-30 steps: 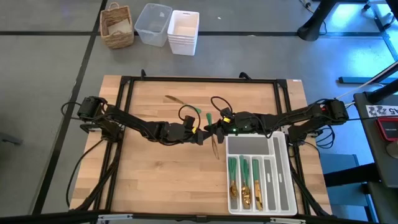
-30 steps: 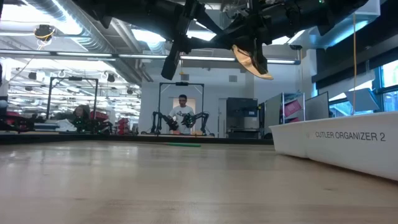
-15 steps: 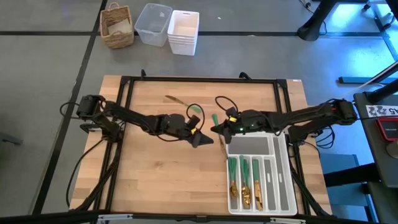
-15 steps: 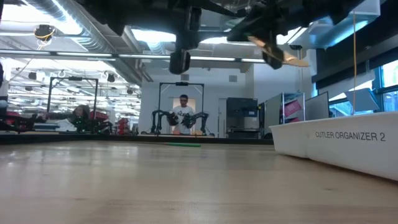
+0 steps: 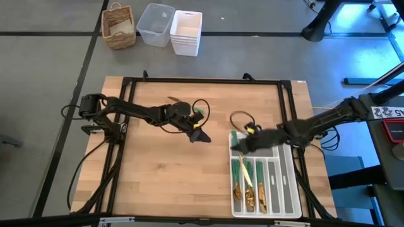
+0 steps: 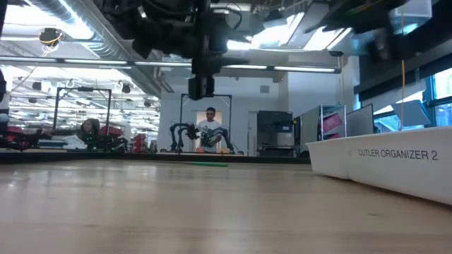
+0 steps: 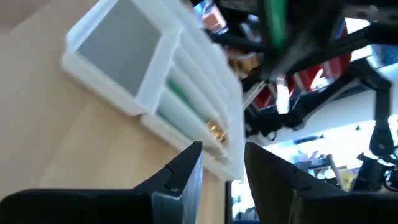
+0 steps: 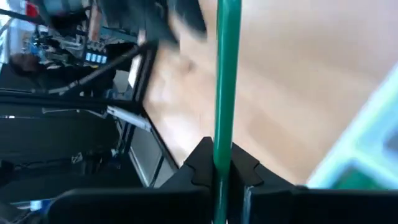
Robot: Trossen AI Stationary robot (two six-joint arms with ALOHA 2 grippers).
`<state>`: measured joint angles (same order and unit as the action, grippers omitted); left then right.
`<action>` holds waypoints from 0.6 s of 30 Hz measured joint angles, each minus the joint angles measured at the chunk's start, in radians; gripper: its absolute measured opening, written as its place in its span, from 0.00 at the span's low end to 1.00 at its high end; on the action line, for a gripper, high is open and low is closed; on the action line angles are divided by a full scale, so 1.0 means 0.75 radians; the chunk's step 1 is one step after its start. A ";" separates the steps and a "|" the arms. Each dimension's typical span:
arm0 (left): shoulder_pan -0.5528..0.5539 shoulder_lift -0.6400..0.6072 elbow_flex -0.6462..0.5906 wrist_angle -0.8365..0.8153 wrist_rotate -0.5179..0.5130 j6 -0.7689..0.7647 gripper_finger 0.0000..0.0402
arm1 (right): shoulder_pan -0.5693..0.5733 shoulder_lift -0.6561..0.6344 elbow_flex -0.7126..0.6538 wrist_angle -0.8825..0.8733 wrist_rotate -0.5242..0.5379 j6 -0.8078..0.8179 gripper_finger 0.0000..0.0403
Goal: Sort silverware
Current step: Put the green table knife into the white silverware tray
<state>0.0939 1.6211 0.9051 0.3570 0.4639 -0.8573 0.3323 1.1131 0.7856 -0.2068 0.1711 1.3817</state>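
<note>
My right gripper [image 5: 237,146] hovers over the far left corner of the white cutlery tray [image 5: 287,189], shut on a green-handled piece of silverware [image 8: 227,74]. Its gold end [image 5: 245,171] slants over the tray. My left gripper [image 5: 201,135] hangs open and empty over the table's middle, fingers apart in the left wrist view [image 7: 224,171]. Another piece of silverware [image 5: 174,99] lies flat on the table at the far middle, partly under the left arm. Several green-handled pieces [image 5: 257,170] lie in the tray's left slots. My right gripper pinches the green handle [image 8: 222,155] between its two fingers, which lie across it. The fingers come from the table's right, slanting down. The piece is lifted clear, with its handle end [image 5: 233,135] toward the far edge and its gold end over the tray.
The tray [image 6: 381,161] takes up the near right of the table; its far compartment [image 7: 118,46] holds nothing. A black frame [image 5: 202,80] runs around the table. A wicker basket [image 5: 119,25] and white bins [image 5: 186,31] stand on the floor beyond the far edge.
The two grippers, close together at the table's middle a second ago, have parted. My right gripper has carried the green-handled piece toward the right and near edges, over the tray's corner, rolling as it went. My left gripper has mainly turned in place.
</note>
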 joint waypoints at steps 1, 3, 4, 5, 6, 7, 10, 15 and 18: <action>0.013 0.000 0.000 -0.031 0.010 0.014 0.28 | 0.053 0.004 0.000 -0.017 0.030 0.063 0.03; 0.036 0.000 0.000 -0.093 0.020 0.046 0.28 | 0.171 0.026 0.001 -0.024 0.106 0.187 0.03; 0.045 0.000 0.000 -0.114 0.031 0.065 0.28 | 0.230 0.036 0.002 -0.050 0.146 0.264 0.03; 0.053 0.000 0.000 -0.136 0.042 0.078 0.28 | 0.288 0.047 0.001 -0.089 0.186 0.346 0.03; 0.059 0.000 0.000 -0.156 0.051 0.100 0.28 | 0.349 0.059 0.000 -0.111 0.223 0.427 0.03; 0.064 0.000 0.000 -0.177 0.060 0.114 0.28 | 0.407 0.070 0.000 -0.133 0.259 0.513 0.03; 0.070 0.000 0.000 -0.223 0.073 0.151 0.28 | 0.572 0.108 0.001 -0.230 0.351 0.763 0.03; 0.070 0.000 0.000 -0.230 0.074 0.177 0.28 | 0.755 0.186 0.001 -0.424 0.399 1.061 0.03; 0.070 0.000 0.000 -0.232 0.074 0.171 0.28 | 0.811 0.237 0.000 -0.552 0.388 1.168 0.03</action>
<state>0.1467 1.6211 0.9051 0.1833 0.5190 -0.7290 0.9405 1.2906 0.7857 -0.6209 0.4623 2.2580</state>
